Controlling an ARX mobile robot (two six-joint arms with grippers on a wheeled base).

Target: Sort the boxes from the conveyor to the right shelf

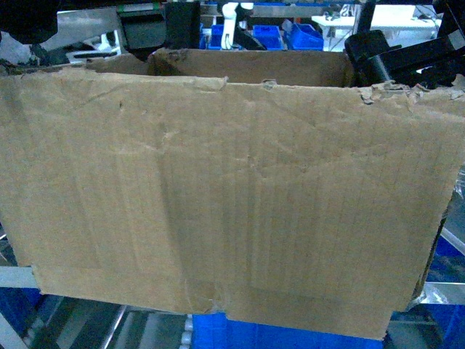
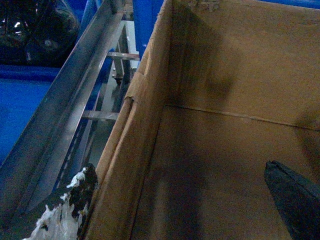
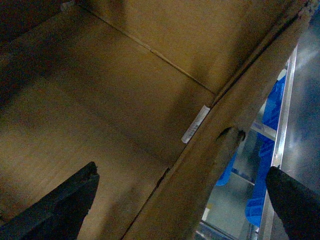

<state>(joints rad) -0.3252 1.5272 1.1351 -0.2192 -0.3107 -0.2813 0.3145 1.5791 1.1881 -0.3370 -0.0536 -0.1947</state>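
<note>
A big brown cardboard box [image 1: 232, 196] with ragged top edges fills the head view. My left gripper [image 2: 185, 202] is open and straddles the box's left wall [image 2: 145, 125]: the white-flecked finger [image 2: 75, 205] is outside against the wall, the dark one [image 2: 295, 200] well inside. My right gripper [image 3: 180, 205] is open astride the right wall [image 3: 210, 165], with one finger [image 3: 60, 210] inside and one [image 3: 295, 205] outside. Silver rails of the right shelf [image 2: 65, 100] run beside the box, also the shelf rail [image 3: 280, 140]. The conveyor is out of view.
Blue plastic bins [image 1: 276, 36] stand behind the box and another blue bin [image 1: 290, 338] lies below it. More blue bins [image 3: 270, 115] show between the shelf rails at right. My right arm's dark body [image 1: 392, 54] sits over the box's far right corner.
</note>
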